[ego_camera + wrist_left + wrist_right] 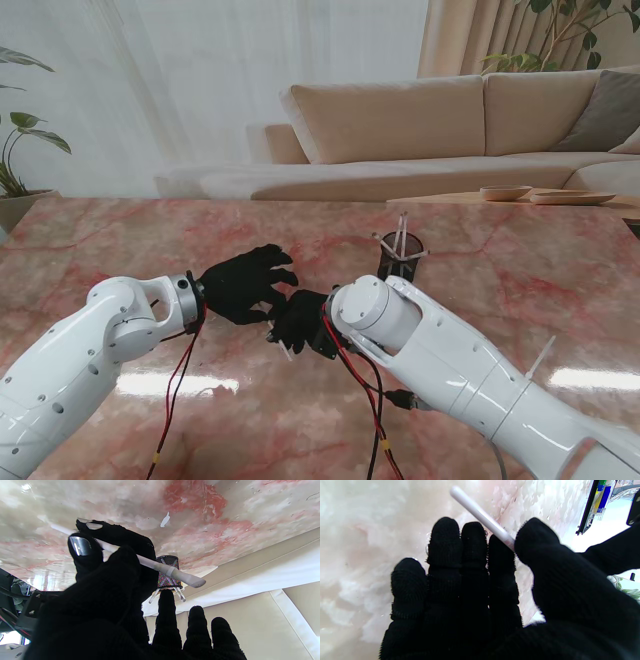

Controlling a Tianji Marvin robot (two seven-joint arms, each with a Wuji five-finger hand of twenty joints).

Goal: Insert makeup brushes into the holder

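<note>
Pinching one white brush [482, 515], the right hand [300, 320] faces the empty, spread left hand [245, 283]; one holder [400, 258] keeps three brushes [400, 238].

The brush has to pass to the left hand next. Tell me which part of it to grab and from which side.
Take the white brush by the bare banded stretch jutting out of the right hand. That part is free and lies nearest the open left hand. The shaft is slim, so probably pinch across it, coming from the side away from the right hand.
</note>
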